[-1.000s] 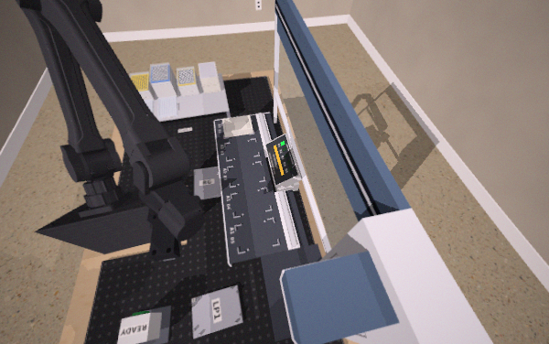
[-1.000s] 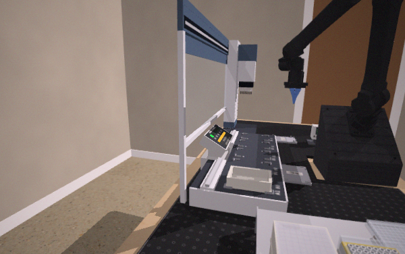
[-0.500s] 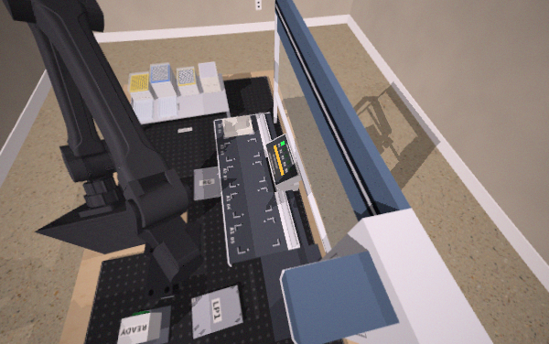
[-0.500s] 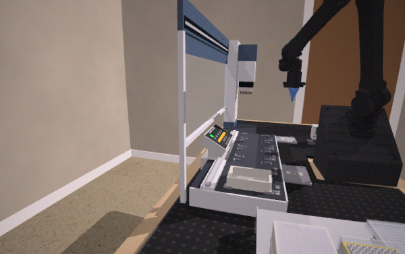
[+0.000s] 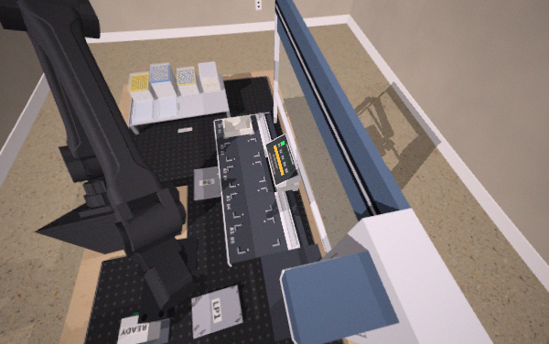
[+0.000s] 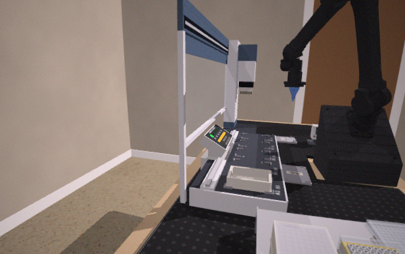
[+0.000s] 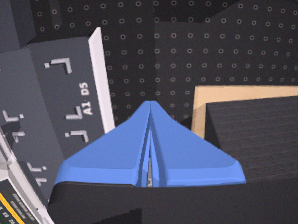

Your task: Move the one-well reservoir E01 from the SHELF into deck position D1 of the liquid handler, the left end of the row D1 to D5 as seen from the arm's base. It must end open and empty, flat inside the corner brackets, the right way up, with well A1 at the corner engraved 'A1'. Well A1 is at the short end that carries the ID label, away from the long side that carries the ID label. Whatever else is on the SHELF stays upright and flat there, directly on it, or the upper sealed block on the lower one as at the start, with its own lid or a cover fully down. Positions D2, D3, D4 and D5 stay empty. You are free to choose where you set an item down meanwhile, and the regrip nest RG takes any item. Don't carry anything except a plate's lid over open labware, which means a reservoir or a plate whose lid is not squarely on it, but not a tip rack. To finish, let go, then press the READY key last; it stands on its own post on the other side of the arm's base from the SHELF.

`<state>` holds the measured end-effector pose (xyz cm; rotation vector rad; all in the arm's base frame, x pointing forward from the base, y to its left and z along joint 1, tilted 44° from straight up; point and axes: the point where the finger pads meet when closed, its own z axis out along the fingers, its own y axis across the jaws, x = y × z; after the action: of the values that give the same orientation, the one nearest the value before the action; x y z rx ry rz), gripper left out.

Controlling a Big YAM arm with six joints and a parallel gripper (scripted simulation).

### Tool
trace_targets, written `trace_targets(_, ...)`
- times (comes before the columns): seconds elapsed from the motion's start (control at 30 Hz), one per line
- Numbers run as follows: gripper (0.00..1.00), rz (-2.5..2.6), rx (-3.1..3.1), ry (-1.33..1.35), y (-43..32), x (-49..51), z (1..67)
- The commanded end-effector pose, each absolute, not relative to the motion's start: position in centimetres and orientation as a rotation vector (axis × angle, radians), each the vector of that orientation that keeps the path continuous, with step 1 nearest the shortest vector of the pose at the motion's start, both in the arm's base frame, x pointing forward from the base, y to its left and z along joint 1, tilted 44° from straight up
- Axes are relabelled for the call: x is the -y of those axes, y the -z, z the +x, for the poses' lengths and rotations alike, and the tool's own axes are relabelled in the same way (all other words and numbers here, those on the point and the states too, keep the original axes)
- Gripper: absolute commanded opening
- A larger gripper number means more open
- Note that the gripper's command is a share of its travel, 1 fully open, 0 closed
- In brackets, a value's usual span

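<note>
The gripper [image 6: 293,94], closed and holding nothing, hangs high above, the READY key [image 5: 143,330] lying beyond its tip.

Matte black arm [image 5: 78,91]; black base block [image 6: 354,145]; blue wedge fingers.
</note>
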<state>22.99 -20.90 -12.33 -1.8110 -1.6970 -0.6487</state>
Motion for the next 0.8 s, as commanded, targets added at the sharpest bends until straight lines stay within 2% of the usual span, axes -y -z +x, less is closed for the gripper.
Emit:
trace_targets(0.0,0.00,-1.846,1.727,0.669,11.6,22.3,21.6)
trace_targets(0.77,0.00,-1.846,1.728,0.654,11.4,22.0,11.0)
